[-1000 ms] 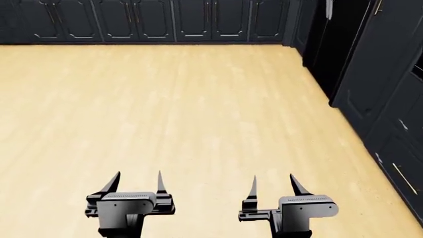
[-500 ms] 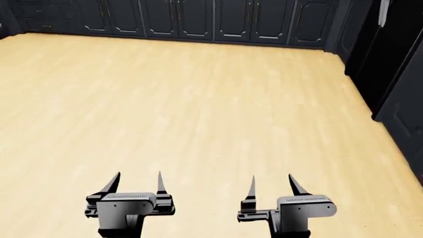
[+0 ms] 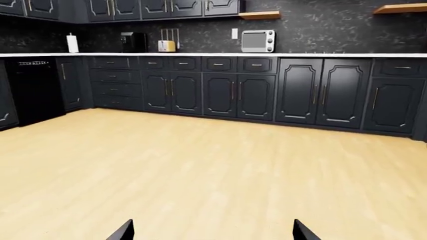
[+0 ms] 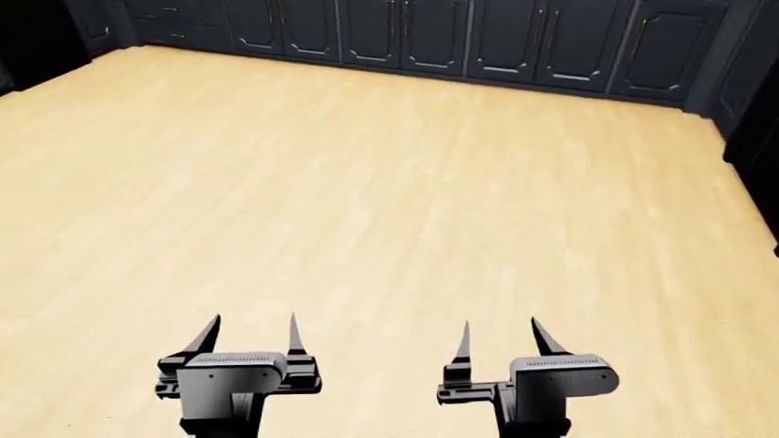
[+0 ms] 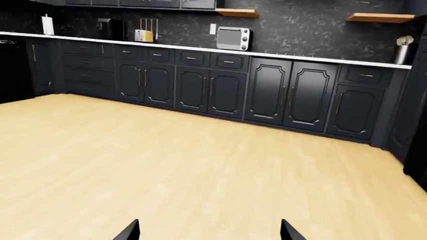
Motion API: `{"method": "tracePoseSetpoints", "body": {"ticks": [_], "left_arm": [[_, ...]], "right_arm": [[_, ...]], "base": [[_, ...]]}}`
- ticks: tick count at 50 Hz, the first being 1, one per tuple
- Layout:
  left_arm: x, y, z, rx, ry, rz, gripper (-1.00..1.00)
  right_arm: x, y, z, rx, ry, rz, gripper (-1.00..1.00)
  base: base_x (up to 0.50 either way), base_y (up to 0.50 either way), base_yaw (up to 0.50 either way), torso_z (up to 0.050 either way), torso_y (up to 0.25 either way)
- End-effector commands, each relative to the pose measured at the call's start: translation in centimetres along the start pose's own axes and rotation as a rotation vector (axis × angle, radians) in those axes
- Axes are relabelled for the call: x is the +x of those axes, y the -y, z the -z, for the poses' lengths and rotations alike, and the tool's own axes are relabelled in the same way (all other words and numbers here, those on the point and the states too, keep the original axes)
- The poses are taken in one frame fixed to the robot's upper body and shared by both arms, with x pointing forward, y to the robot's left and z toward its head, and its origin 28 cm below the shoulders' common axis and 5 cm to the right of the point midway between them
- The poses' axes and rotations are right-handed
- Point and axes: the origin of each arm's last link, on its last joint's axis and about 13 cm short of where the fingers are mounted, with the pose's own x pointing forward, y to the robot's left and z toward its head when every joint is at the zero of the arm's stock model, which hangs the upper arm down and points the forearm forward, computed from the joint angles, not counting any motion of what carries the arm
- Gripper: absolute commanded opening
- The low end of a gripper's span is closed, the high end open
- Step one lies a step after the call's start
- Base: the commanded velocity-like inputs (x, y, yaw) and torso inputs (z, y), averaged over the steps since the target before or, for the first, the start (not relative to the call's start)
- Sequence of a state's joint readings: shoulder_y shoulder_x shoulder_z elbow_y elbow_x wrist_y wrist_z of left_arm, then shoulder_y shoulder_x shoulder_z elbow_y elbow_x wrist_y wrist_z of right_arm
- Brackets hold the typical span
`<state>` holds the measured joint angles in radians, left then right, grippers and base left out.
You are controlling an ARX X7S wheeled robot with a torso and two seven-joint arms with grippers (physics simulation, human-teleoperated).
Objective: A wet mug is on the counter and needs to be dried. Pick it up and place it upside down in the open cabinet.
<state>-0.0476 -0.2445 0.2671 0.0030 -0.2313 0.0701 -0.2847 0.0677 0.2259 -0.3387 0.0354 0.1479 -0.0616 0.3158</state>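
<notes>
The mug and the open cabinet are both out of view. In the head view my left gripper [image 4: 254, 319] and right gripper [image 4: 499, 322] hang side by side low over a pale wooden floor [image 4: 365, 201]. Both are open, with nothing between their fingers. In each wrist view only the two dark fingertips show, spread wide: the left gripper [image 3: 213, 222] and the right gripper [image 5: 209, 222] face a far wall of dark panelled-door units.
A row of dark panelled-door units [image 3: 233, 92] under a thin white worktop [image 3: 200, 54] lines the far wall. On it stand a toaster oven [image 3: 257, 40], a coffee machine [image 3: 132, 42] and a paper roll [image 3: 72, 43]. Tall dark units [image 4: 761, 100] close the right side.
The head view has swung left: the tall dark units at the right have slid almost out of view and the far row has come further in. Both grippers stay open and level.
</notes>
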Motion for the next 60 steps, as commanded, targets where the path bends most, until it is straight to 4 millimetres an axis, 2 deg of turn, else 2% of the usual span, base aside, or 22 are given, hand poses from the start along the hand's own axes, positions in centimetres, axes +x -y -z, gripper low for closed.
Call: {"method": "tracePoseSetpoints", "body": {"ticks": [1,28,40,42,45,60], "left_arm": [[0.2,-0.1,-0.1,0.002,0.002,-0.005,1.00],[-0.3,-0.3,-0.1,0.011,0.012,-0.029,1.00],[-0.4,-1.0,-0.4,0.017,0.026,-0.090,1.00],[-0.5,-0.7,-3.7,0.024,0.036,-0.084,1.00],[-0.3,-0.7,-6.6,0.017,0.038,-0.065,1.00],[1.4,-1.6,-12.2,0.000,0.072,-0.039,1.00]], "right_arm": [[0.2,-0.1,-0.1,-0.001,0.003,-0.002,1.00],[-0.1,-0.2,-0.1,-0.010,0.018,0.005,1.00],[-0.5,-0.3,-0.3,-0.031,0.042,0.039,1.00],[-0.3,0.7,-2.8,-0.032,0.046,0.043,1.00],[-0.2,1.3,-5.2,-0.030,0.044,0.043,1.00],[1.2,2.5,-11.0,-0.033,0.048,0.033,1.00]], "base": [[0.00,0.00,0.50,0.000,0.000],[0.00,0.00,0.50,0.000,0.000],[0.00,0.00,0.50,0.000,0.000],[0.00,0.00,0.50,0.000,0.000],[0.00,0.00,0.50,0.000,0.000],[0.00,0.00,0.50,0.000,0.000]]}}
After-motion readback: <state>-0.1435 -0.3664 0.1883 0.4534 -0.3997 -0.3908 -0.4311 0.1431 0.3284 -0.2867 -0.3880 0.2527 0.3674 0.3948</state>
